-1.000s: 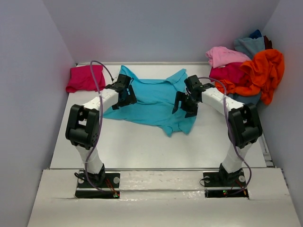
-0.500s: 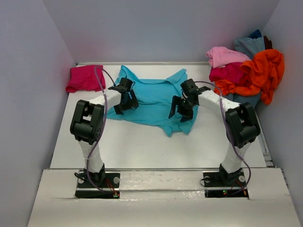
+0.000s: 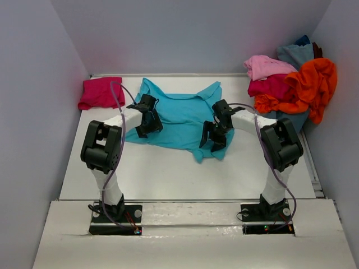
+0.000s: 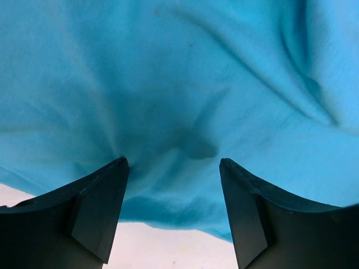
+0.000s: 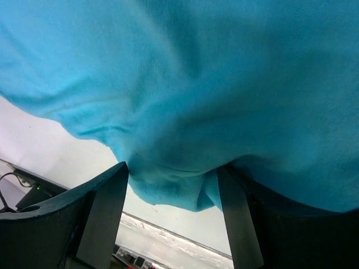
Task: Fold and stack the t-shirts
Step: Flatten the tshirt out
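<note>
At mid-table, the left gripper (image 4: 174,168) and right gripper (image 5: 174,171) each stand with jaws apart astride a bunched fold of the turquoise t-shirt (image 3: 182,115), which lies spread on the table (image 3: 168,174), with the left arm (image 3: 104,147) and right arm (image 3: 279,144) elbow-up and their forearms angled inward.

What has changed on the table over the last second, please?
The left gripper and right gripper both slid nearer the bases over the turquoise t-shirt, jaws apart; the right dragged its near corner inward. The magenta shirt and the pile stayed put.
</note>
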Tool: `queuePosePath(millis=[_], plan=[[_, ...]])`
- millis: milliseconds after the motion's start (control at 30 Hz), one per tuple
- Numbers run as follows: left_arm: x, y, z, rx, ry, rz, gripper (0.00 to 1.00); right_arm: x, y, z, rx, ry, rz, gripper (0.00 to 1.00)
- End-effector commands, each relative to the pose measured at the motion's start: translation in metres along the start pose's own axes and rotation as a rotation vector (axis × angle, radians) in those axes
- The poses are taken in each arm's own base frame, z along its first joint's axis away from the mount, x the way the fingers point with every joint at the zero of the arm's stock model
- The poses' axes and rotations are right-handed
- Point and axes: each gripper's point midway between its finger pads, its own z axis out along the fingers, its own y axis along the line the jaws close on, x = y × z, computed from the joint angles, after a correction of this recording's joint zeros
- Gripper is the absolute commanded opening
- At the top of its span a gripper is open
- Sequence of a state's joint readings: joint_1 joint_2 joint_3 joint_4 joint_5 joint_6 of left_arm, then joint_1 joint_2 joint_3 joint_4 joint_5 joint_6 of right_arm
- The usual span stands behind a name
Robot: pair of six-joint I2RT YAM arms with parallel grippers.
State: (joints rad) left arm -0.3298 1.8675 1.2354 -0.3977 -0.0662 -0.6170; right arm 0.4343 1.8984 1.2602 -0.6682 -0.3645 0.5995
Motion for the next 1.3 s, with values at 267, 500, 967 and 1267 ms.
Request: queuePosePath(millis=[267, 500, 967, 1267], plan=[[0.05, 0.033, -0.052, -0.002, 0.1, 0.008, 0.6, 0.038, -0.018, -0.011, 0.04, 0.044, -0.004, 0.68], [0.076, 0.049, -0.076, 0.011, 0.142, 0.011, 0.5, 0.058, -0.028, -0.032, 0.068, 0.049, -0.003, 0.68], [0.033, 0.047, -0.089, -0.06, 0.011, 0.068, 0.49, 0.056, -0.025, -0.045, 0.071, 0.028, -0.036, 0.69], [-0.033, 0.047, -0.063, -0.123, -0.05, 0.034, 0.62, 0.034, -0.008, -0.058, 0.066, -0.021, -0.064, 0.69]])
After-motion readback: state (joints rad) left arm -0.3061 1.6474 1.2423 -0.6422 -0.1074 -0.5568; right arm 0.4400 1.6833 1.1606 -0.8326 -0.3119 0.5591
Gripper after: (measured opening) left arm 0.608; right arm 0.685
